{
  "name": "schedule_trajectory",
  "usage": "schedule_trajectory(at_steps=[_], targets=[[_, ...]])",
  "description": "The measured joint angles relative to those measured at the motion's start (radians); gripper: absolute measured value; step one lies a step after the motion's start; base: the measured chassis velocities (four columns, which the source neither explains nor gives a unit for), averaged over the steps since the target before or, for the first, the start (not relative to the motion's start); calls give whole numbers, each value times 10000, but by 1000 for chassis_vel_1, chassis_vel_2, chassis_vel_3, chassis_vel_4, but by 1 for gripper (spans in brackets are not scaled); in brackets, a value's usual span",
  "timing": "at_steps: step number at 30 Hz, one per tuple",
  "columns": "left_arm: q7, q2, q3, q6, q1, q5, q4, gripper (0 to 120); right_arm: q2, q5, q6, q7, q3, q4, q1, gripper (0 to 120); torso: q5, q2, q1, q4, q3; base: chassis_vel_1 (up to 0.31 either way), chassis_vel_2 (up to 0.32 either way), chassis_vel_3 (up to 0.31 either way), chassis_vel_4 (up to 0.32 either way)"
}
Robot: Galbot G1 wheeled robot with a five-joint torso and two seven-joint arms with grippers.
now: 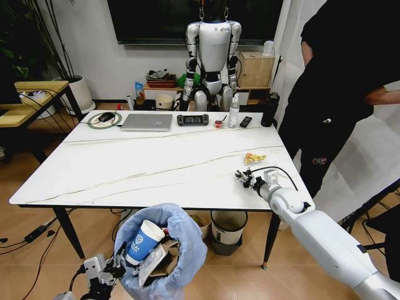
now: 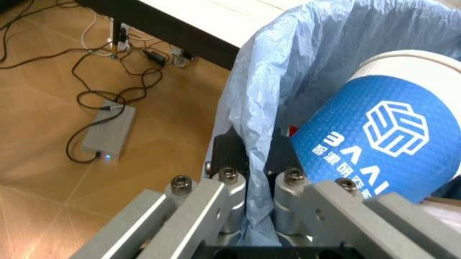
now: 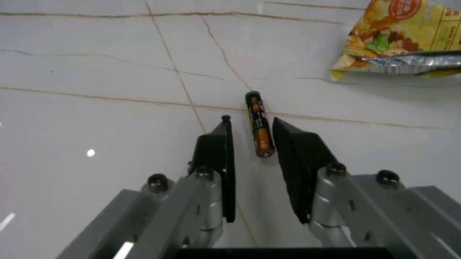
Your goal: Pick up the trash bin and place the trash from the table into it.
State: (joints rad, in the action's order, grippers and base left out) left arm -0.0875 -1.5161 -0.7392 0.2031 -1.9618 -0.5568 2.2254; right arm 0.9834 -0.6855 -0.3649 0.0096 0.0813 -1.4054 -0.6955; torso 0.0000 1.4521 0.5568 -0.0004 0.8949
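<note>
**Inspector:** State the position of your left fingers.

**Robot:** My left fingers [image 2: 251, 162] are closed on the rim of the small round trash bin lined with a crinkled light-blue plastic bag [image 1: 181, 240]. One pad sits outside the bag, the other inside, with the plastic pinched between them. I hold the bin below the near edge of the large white marble-look counter with thin dark veins [image 1: 156, 165], above the wooden floor [image 2: 43, 178].

**Inspector:** Contents of the bin?

**Robot:** A blue-and-white paper cup [image 2: 381, 132] lies tilted at the top, just beside my inner pad. Torn brown cardboard [image 1: 164, 261] and a clear plastic sheet [image 1: 149, 264] lie under it.

**Inspector:** And the right fingers?

**Robot:** My right fingers [image 3: 252, 145] are partly open and hold nothing. They hover low over the counter near its right edge. A small green-and-copper cylindrical battery [image 3: 258, 124] lies flat on the counter, its near end between my fingertips, touching neither.

**Inspector:** Anything else near them?

**Robot:** A flattened yellow snack wrapper with a silver inner edge [image 3: 403, 38] lies on the counter beyond the battery, apart from it.
</note>
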Motion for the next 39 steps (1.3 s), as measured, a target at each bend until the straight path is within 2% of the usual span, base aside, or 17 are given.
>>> schedule_trajectory(at_steps=[1,5,14,17,19,21,22,26,30,36,39], targets=[[0,5,-2,0,-3,-6,0,0,-7,0,0,-5,7,7,-5,12,0,0,0,0,0,0,0,0,0],[0,24,-19,0,-10,-29,0,0,-18,7,3,-10,11,6,-54,1,-2,0,0,-1,0,0,0,0,0],[10,78,-40,9,25,-97,-25,0,-9,-64,361,-188,-120,-275,-235,0,4,0,0,-4,3,0,0,0,0],[12,82,-40,15,37,-118,-25,0,-63,-645,861,-687,-341,-867,-301,0,3,-1,2,3,2,0,0,0,0],[13,83,-39,19,47,-129,-25,0,-277,-1327,1461,-1398,-436,-1778,-466,0,-6,0,2,3,1,0,0,0,0],[15,82,-31,22,52,-129,-36,0,-590,-1771,1960,-2157,-395,-2942,-645,0,6,-1,2,-2,2,0,0,0,0],[16,76,-28,23,57,-129,-39,0,-729,-1890,2219,-2553,-278,-3542,-722,0,-9,0,1,-1,0,0,0,0,0],[18,73,-27,27,64,-129,-32,0,-998,-2068,2657,-3243,217,-4638,-901,0,2,0,-1,-2,0,0,0,0,0],[23,66,-48,32,46,-131,65,0,-1393,-2037,3135,-3907,1405,-5926,-1094,0,1,0,-1,0,-1,0,0,0,0],[31,36,-45,39,24,-132,156,0,-1746,-1139,3424,-4125,2519,-6189,-1290,0,0,0,-1,0,0,0,0,0,0],[37,28,-35,42,23,-131,189,0,-1789,-701,3514,-4114,2687,-6054,-1445,0,1,0,-1,-1,0,0,0,0,0]])
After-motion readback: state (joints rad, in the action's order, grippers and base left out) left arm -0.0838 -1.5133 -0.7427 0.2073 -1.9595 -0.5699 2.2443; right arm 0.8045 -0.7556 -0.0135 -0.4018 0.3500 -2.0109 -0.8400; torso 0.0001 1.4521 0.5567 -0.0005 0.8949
